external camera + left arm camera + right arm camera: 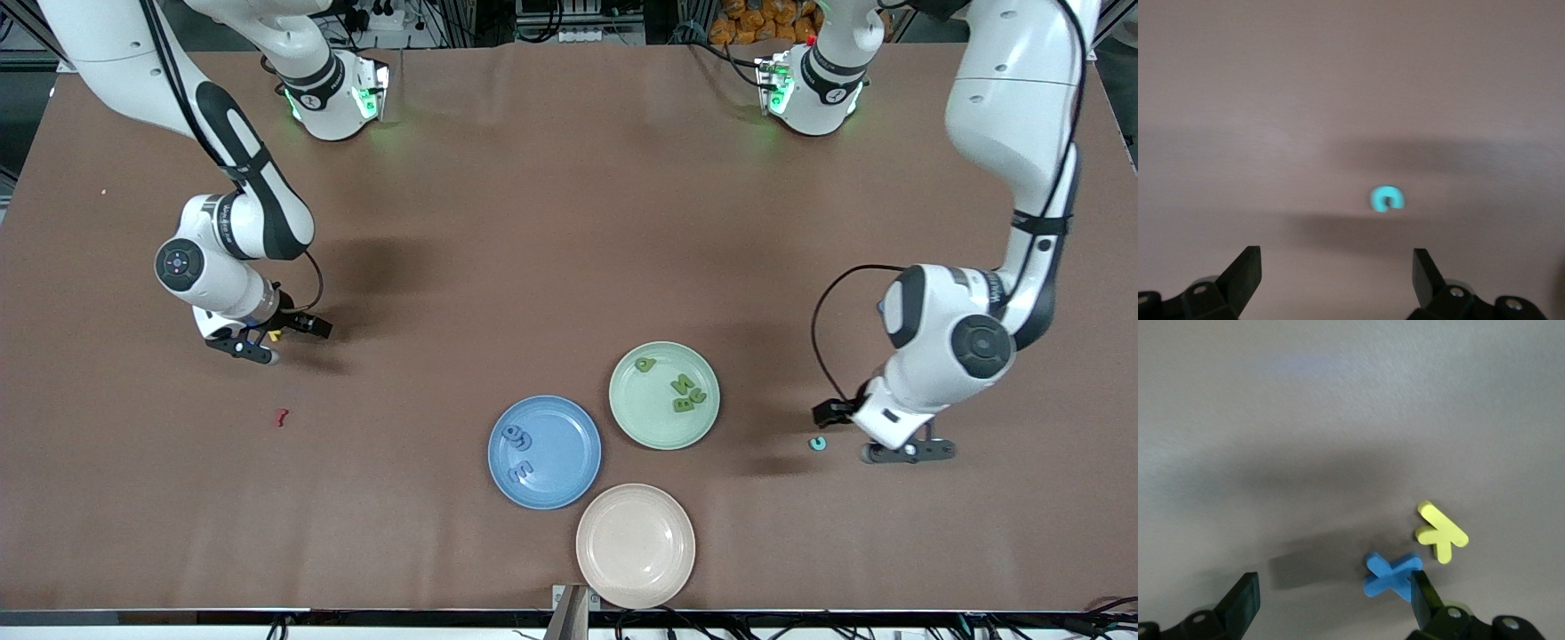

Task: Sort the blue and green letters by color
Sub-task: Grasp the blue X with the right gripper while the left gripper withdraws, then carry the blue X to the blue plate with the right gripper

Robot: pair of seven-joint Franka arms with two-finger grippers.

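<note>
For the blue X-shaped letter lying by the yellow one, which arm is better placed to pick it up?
Right. The right gripper is open and low over the blue letter, beside the yellow letter. The left gripper is at the left arm's end, open by a teal letter.

This looks like a robotics lab. Two white arms are bolted to a table (pixel 569 178) covered with plain brown sheet, and cables (pixel 569 18) and metal framing stand along its edge by the arm bases.
</note>
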